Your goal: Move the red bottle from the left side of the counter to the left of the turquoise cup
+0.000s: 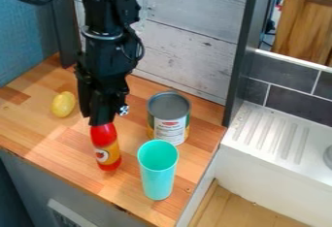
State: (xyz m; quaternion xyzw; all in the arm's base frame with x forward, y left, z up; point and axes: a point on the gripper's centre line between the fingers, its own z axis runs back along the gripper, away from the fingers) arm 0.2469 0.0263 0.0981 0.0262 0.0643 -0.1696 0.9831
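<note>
Red bottle [106,146] upright; top hidden at fingers [102,121] — wide or narrow, cannot tell

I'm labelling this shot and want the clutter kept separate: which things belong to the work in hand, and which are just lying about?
In hand:
- red bottle with a yellow label, the claw at its top

Lying about:
- yellow oval thing
- tin can
- turquoise cup, standing in front of the can

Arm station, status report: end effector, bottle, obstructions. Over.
End effector at top of red sauce bottle, grip unconfirmed. Bottle near upright. Turquoise cup and labelled food can close by on one side.
</note>
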